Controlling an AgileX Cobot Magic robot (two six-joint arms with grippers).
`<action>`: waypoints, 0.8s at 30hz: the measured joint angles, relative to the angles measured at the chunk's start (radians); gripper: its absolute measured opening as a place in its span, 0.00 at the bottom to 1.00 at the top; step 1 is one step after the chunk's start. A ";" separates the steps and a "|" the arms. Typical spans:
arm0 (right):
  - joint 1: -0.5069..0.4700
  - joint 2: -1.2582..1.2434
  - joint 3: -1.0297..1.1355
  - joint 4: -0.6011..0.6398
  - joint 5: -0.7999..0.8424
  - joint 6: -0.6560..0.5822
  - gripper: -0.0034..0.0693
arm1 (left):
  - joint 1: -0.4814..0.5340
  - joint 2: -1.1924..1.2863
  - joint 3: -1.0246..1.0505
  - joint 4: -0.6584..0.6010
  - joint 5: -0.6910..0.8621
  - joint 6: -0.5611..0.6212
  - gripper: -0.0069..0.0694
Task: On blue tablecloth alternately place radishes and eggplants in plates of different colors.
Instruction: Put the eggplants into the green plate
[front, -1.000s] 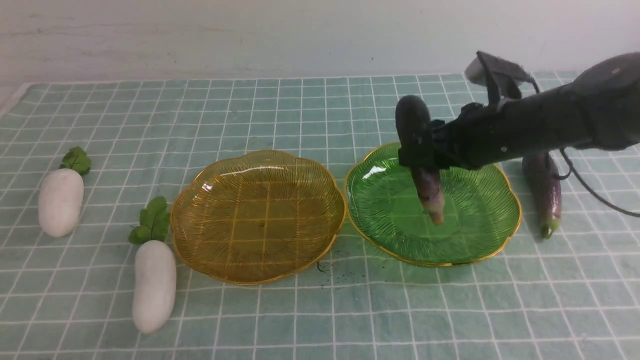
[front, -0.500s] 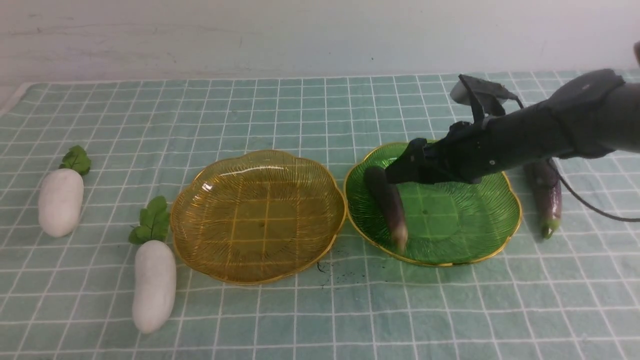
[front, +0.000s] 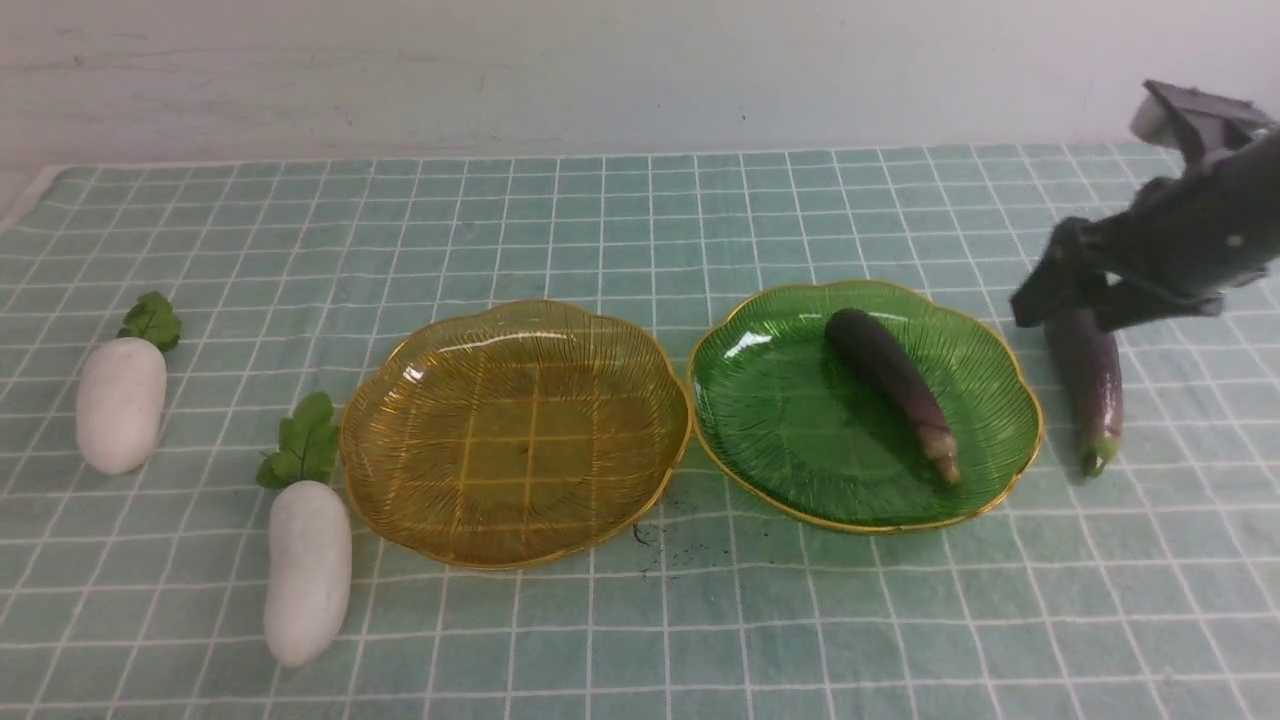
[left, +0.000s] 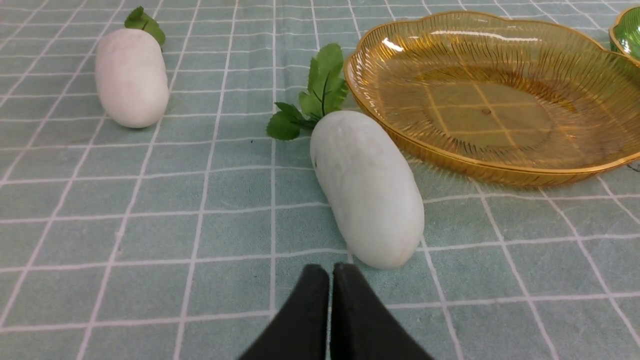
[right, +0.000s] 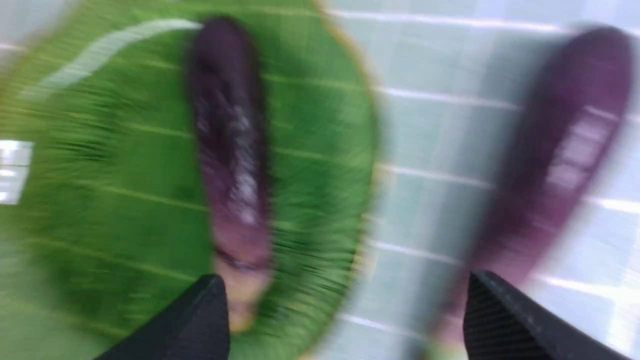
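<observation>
Tablecloth (front: 640, 220) under everything. Landmark: left plate (front: 515, 435). Right plate (front: 790, 420) just right of it, one eggplant (front: 890, 385) lying inside. Second eggplant (front: 1090, 390) farther right, on cloth. Near radish (front: 307, 570) just left; far radish (front: 121, 403) farther left, behind.

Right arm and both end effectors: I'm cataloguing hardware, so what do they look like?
The right arm is matte black with a grey bracket on top. The right end effector has black wedge fingers, finely ribbed. The left end effector shows smooth black tapered fingers.

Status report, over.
Left gripper shut, right gripper open, both empty. One eggplant in green plate; amber plate holds nothing. Nothing in the way.
</observation>
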 joint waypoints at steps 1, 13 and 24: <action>0.000 0.000 0.000 0.000 -0.001 0.008 0.83 | 0.000 0.000 0.000 0.000 0.000 0.000 0.08; -0.004 0.045 -0.001 -0.202 -0.102 0.234 0.83 | 0.000 0.000 0.000 0.000 0.000 0.000 0.08; -0.004 0.219 -0.001 -0.201 -0.112 0.237 0.82 | 0.000 0.000 0.000 0.000 0.000 0.000 0.08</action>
